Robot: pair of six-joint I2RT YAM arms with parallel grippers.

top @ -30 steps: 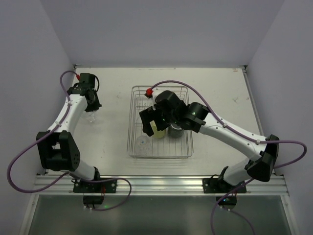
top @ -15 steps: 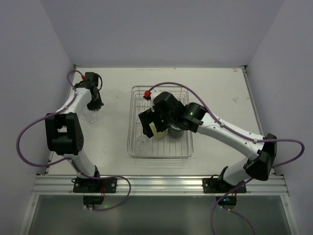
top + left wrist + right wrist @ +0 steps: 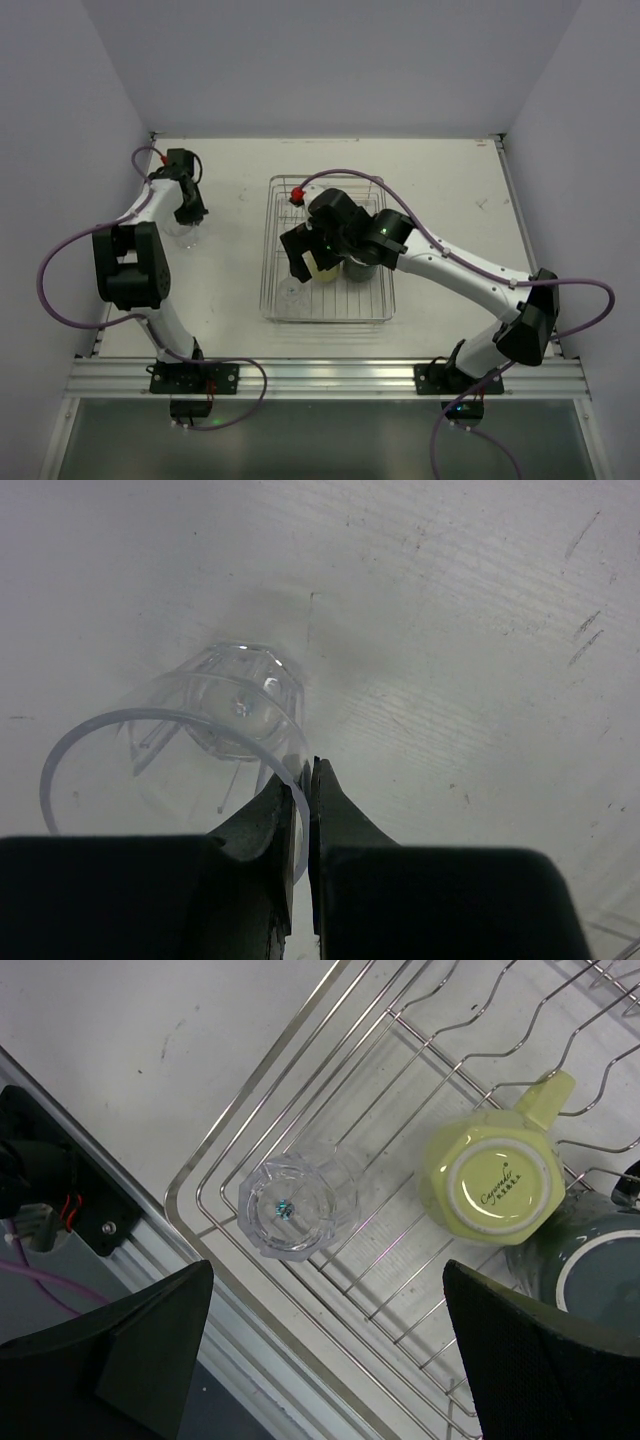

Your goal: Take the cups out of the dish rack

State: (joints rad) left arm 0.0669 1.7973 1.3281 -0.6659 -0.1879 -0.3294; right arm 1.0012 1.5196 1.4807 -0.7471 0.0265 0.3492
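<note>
L fingers closed, w/ the thin rim wall of a clear tumbler apparently pinched between them. That tumbler is out on the bare surface, well left of the dish rack; its base looks down on the surface, but contact can't be confirmed. R fingers spread wide, holding nothing, hovering over the rack's near-left corner. In the rack, all base-up: second clear tumbler by the corner wires, yellow cup near it, dark mug right against the yellow one. Handling est.: tumblers light, stiff, slick, prob. breakable, so take across the body w/ moderate squeeze since rims face down. Yellow cup & mug prob. heavier, ceramic-looking; grip the body or handle. Room: rack wires & prongs crowd any low approach, so lift straight up before moving sideways. Bare surface shows left & right of the rack for set-down.
</note>
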